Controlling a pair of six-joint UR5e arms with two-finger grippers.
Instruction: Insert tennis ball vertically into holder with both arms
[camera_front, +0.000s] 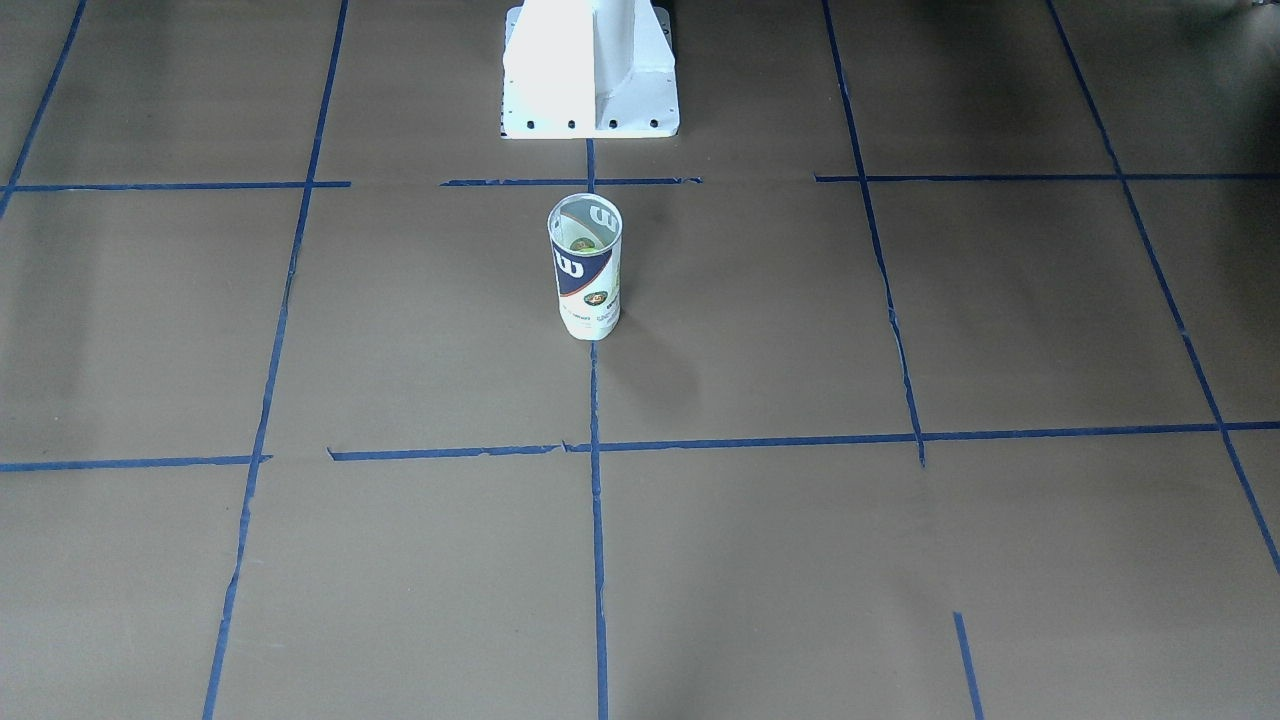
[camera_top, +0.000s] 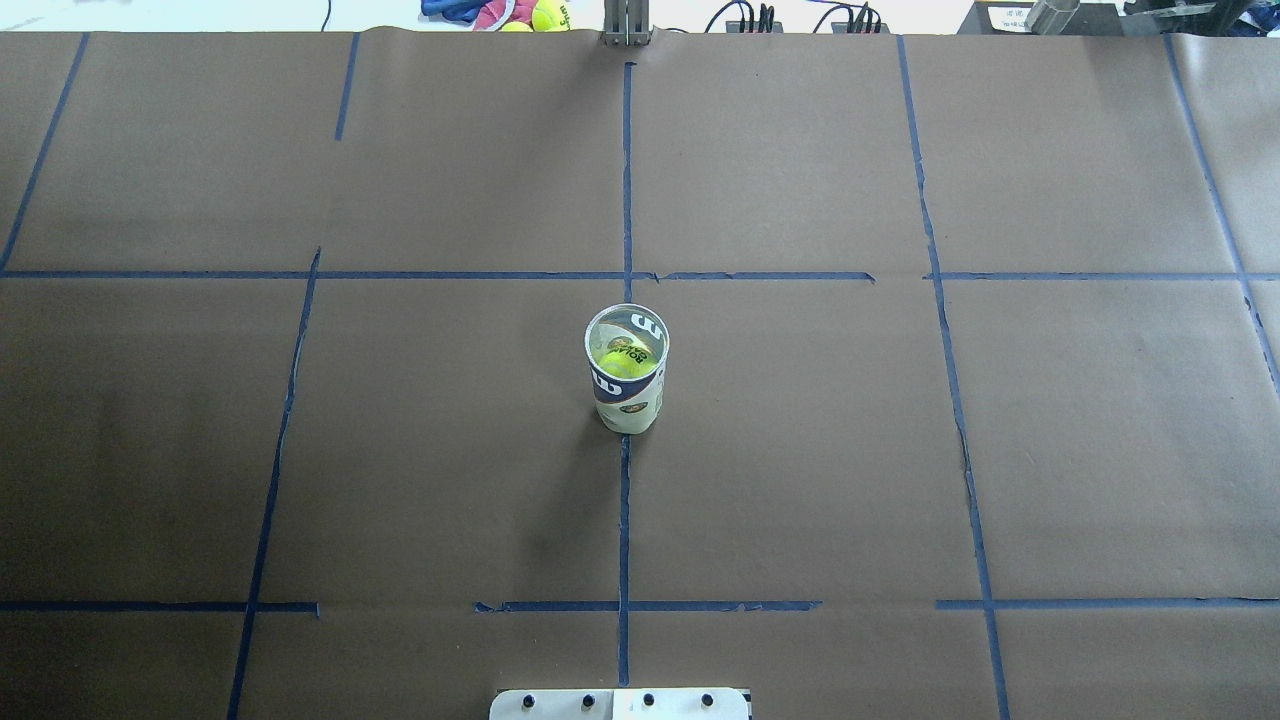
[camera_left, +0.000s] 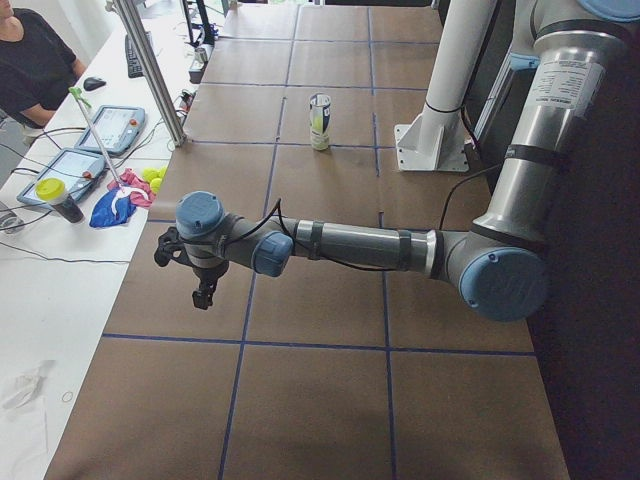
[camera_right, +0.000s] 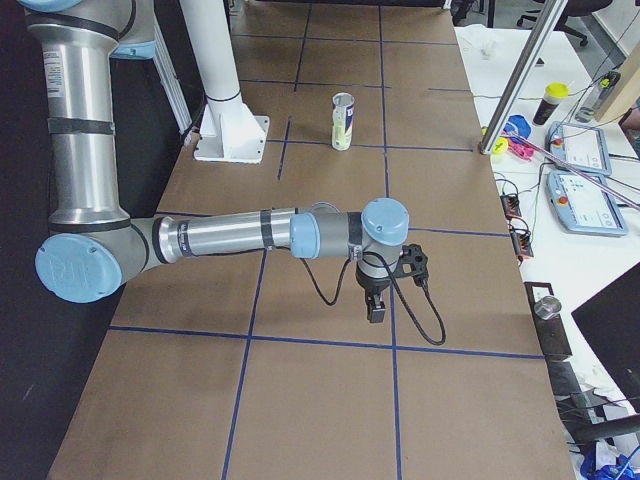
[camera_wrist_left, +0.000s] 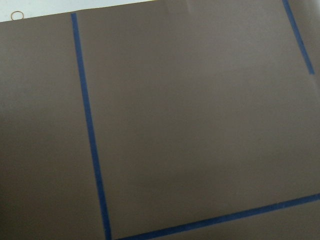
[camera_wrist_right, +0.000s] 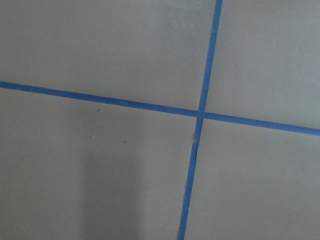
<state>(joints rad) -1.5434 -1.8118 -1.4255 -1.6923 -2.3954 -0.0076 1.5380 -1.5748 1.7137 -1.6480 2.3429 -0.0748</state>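
The insertion step is being judged as done: the ball (camera_top: 622, 362) is being seen through the open top of the can (camera_top: 627, 370), low inside it, and the can is being kept upright on the counter (camera_top: 400, 450), just in front of the pedestal (camera_front: 590, 70) and touched by nothing. The left arm (camera_left: 350, 245) is being held out low, well apart from the can on one side, and the right arm (camera_right: 230, 235) likewise, well apart from it on the other side. The left gripper (camera_left: 203, 293) and the right gripper (camera_right: 376, 305) are each being pointed down at bare counter far from the can; whether their jaws are apart or together cannot be told, since they are being shown only in the side views, and nothing is being seen in either one. If any move is being called for next, it is judged to be no more than a check that the ball is seated and the can is not being disturbed. Counted: one can, one ball inside it, two arms, two grippers. Two spare balls (camera_top: 545, 15) appear to be lying well beyond the can, past the counter's far edge.
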